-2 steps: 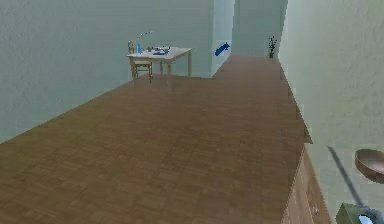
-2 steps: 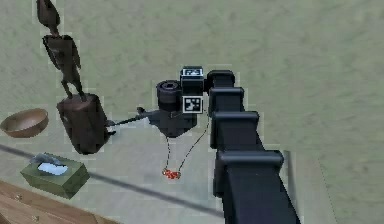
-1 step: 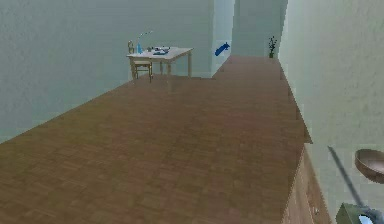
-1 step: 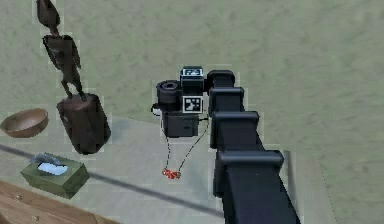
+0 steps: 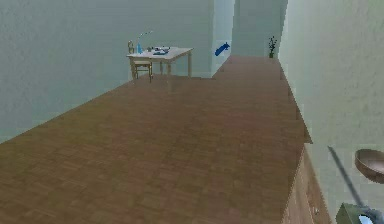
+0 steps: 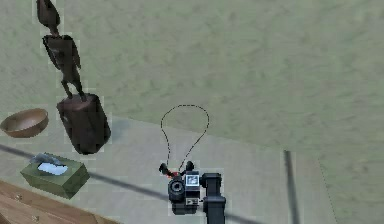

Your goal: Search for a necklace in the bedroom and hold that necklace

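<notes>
In the arm side view the jaws sit low and just left of centre, at the far end of the dark arm (image 6: 213,207), with the white marker squares (image 6: 192,185) beside them. They hold the necklace (image 6: 163,128) up off the pale table (image 6: 260,160) right at their tip. The necklace is a thin dark cord loop spreading out at 12 o'clock from the jaws, its narrow end with small reddish bits nearest them. At 9 o'clock lies a green tissue box (image 6: 55,173), well apart from the loop. At 10 o'clock stands a dark wooden statue (image 6: 80,120), a slim figure on a thick round base, and beyond it a brown wooden bowl (image 6: 25,122). A wooden drawer front (image 6: 30,208) runs along the table's edge at 8 o'clock.

The forward view gives the room: a brown plank floor (image 5: 170,140), a small far table (image 5: 172,55) with a chair (image 5: 142,68) at 11 o'clock, a blue object (image 5: 221,47) near 12 and a potted plant (image 5: 272,45) at 1 o'clock. The bowl and a corner of the tissue box appear again at 4 o'clock
</notes>
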